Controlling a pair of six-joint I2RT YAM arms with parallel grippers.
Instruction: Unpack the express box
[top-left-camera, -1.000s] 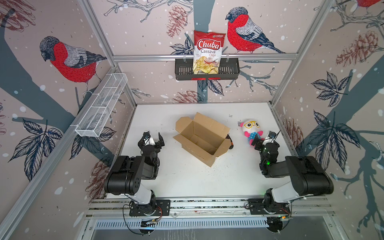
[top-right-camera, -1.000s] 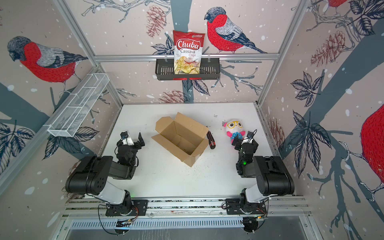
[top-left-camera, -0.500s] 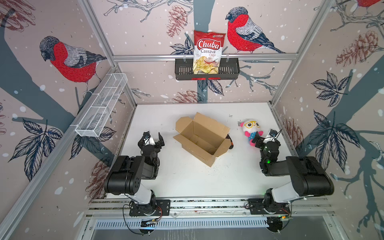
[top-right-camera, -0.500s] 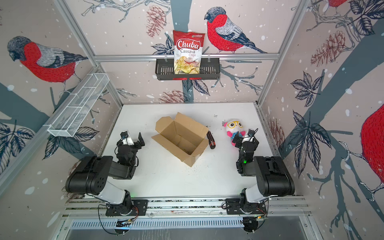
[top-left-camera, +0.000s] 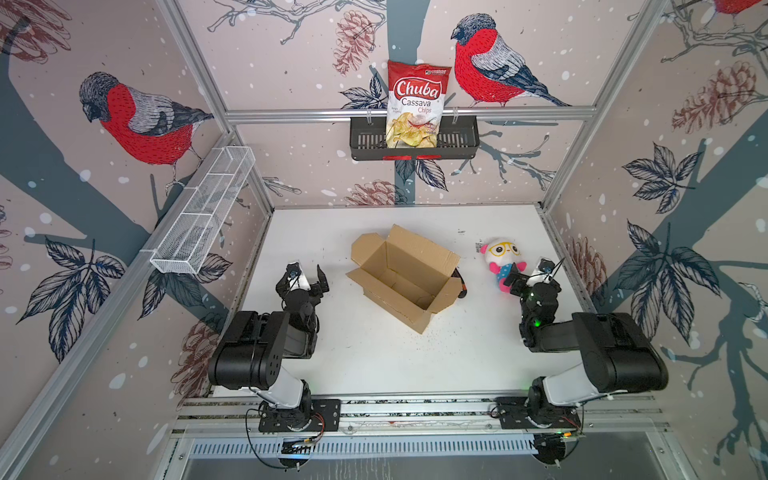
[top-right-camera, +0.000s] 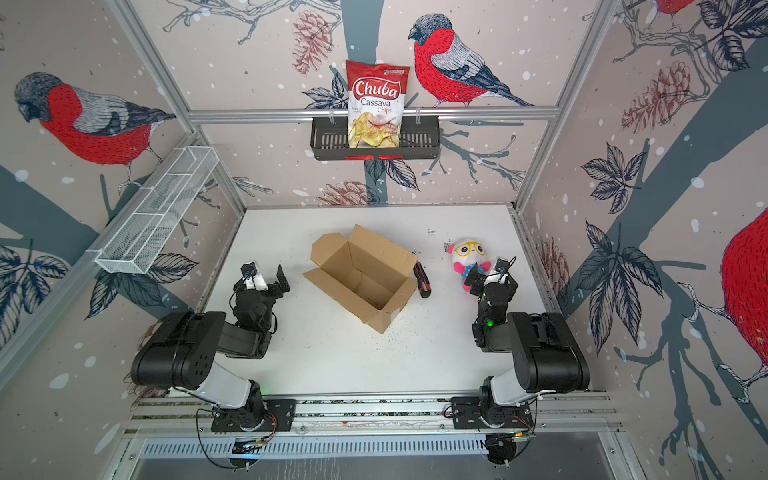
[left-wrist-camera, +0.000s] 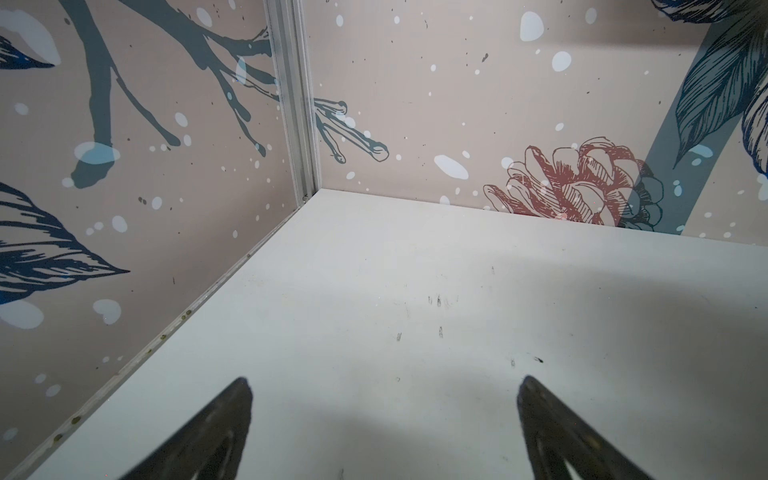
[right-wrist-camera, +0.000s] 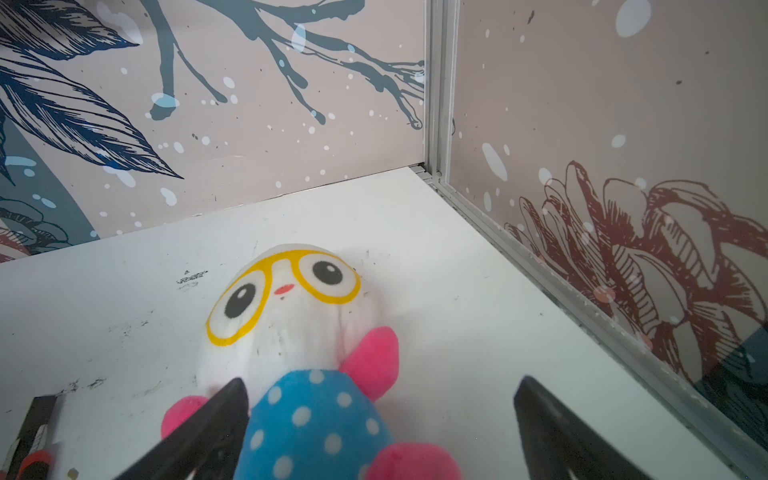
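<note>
Roughly midway between fingers, express box

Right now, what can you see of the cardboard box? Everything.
The express box is plain brown corrugated cardboard, oblong, standing mouth-up on the white table and turned diagonally near its middle. All four top flaps are open and splay outward. The inside looks empty in both top views. A dark tool with some red on it lies beside the flap on the right in a top view; whether they touch cannot be told.
</note>
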